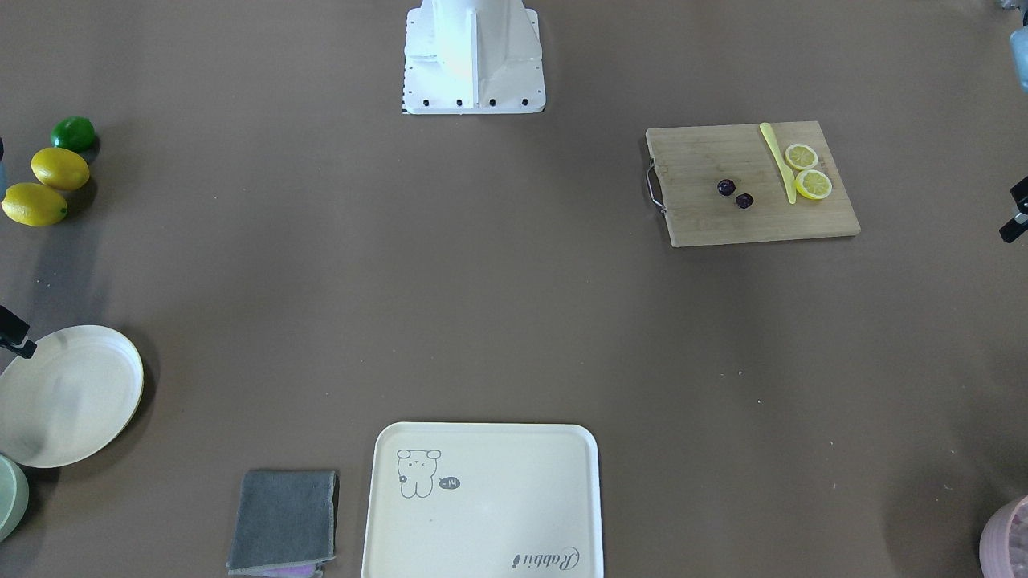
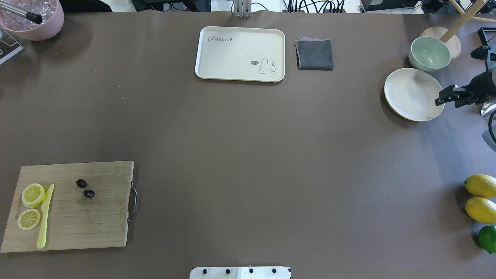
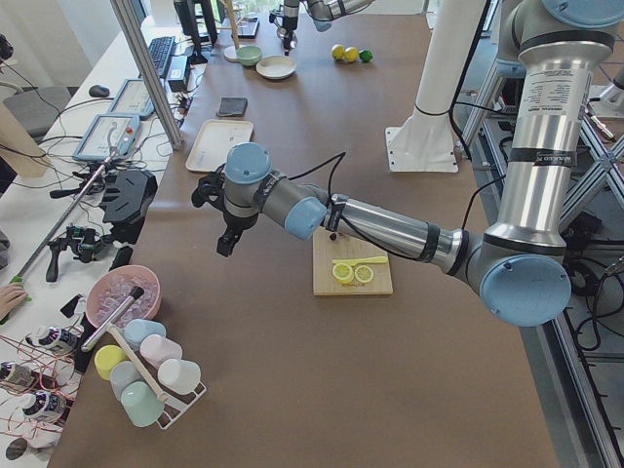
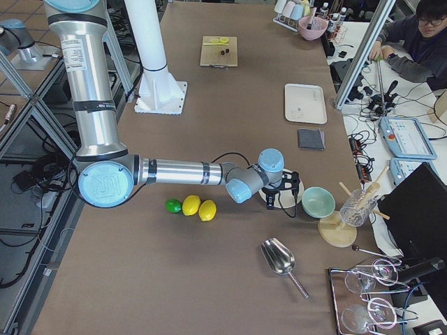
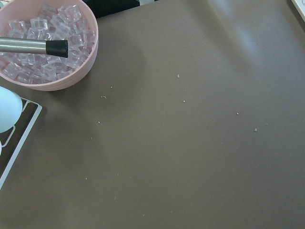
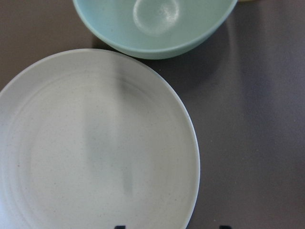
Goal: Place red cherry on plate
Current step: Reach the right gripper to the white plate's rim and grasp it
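The red cherry (image 2: 85, 188) is seen on a wooden cutting board (image 2: 97, 224) at the robot's left side of the desk (image 2: 248, 155). The plate (image 2: 403, 97) is well apart from it, at the far right side.

The right fingers (image 2: 448, 92) are held over the plate's edge, spread apart and empty. The left fingers (image 3: 224, 242) are near a pink bowl of ice (image 5: 47, 47); they are wide open.

A long carry is needed, so much could go wrong. The two cherries are tiny, round, dark and shiny, so they could be squeezed out of the fingers or rolled away. Their stem is too small to be made out. The lemon slices (image 2: 33, 195) and the thin yellow knife (image 2: 45, 217) lie near on the board and could be bumped.

The plate is round, smooth and cream, with only a low rim, so a dropped cherry could roll off. A pale green bowl (image 2: 429, 52) is just beside it, and the cherry could be put there by mistake
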Tool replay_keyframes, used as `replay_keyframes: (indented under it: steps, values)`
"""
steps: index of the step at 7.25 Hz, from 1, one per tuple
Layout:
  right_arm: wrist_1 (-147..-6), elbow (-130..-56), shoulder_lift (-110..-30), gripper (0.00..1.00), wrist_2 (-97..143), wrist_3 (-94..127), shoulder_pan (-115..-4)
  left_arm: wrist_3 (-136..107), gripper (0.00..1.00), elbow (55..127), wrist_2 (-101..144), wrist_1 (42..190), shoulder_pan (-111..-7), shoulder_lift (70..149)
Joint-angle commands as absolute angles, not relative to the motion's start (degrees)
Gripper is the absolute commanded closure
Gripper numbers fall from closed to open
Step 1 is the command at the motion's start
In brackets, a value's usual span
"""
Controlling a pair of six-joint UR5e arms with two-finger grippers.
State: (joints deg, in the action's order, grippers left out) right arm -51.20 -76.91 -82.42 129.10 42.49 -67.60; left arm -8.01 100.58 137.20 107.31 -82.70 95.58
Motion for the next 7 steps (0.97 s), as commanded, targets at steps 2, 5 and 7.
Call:
replay_keyframes:
  steps: [2, 5, 7]
  values:
    - [-50.8, -75.3, -82.2, 0.35, 127.3, 43.5, -66.6, -8.2, 0.02, 100.5, 137.2, 107.3, -82.7, 95.6]
    - [-50.8, -75.1, -82.2, 0.4, 124.4, 43.9, -64.9, -8.2, 0.02, 100.5, 137.2, 107.3, -82.7, 95.6]
    - [-50.8, -75.1, -82.2, 0.72, 122.3, 45.1, -64.2, -8.2, 0.02, 100.5, 137.2, 107.3, -82.7, 95.5]
